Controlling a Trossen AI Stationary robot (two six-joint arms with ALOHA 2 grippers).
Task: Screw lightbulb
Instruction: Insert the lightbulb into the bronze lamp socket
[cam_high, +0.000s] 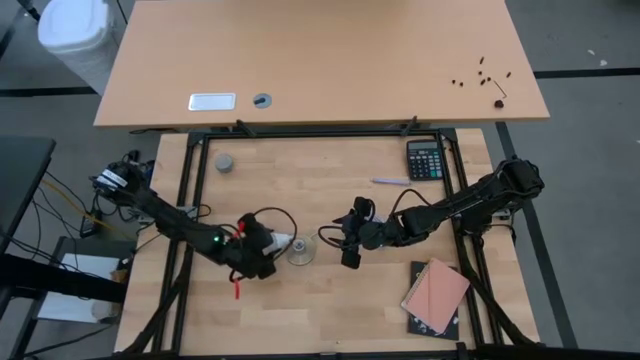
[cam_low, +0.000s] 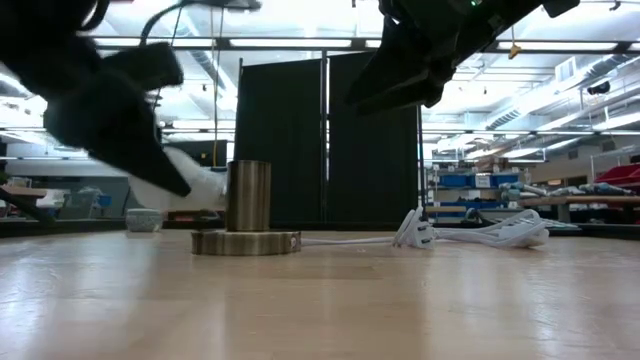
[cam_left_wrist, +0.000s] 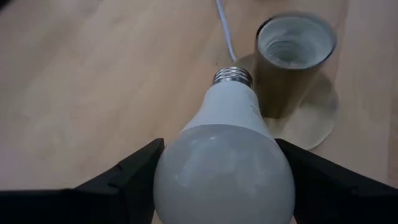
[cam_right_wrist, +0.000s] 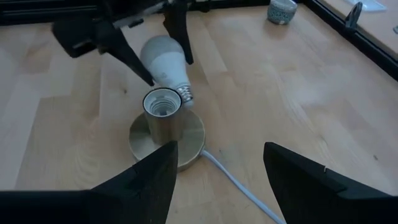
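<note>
Lightbulb held at the socket's side

The left gripper (cam_high: 272, 241) pinched the lightbulb (cam_left_wrist: 227, 165) by its white globe, the screw end tilted toward the brass socket (cam_right_wrist: 163, 112) — seemingly just beside its rim, not in it. The right gripper (cam_right_wrist: 217, 171) (fingers spread, holding nothing) hovered near the round base (cam_high: 302, 251).

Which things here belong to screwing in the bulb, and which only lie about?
For the job: lightbulb in the left gripper; socket base with cord; right gripper open nearby.

Lying about: calculator, pen, notebooks, grey cap.
</note>
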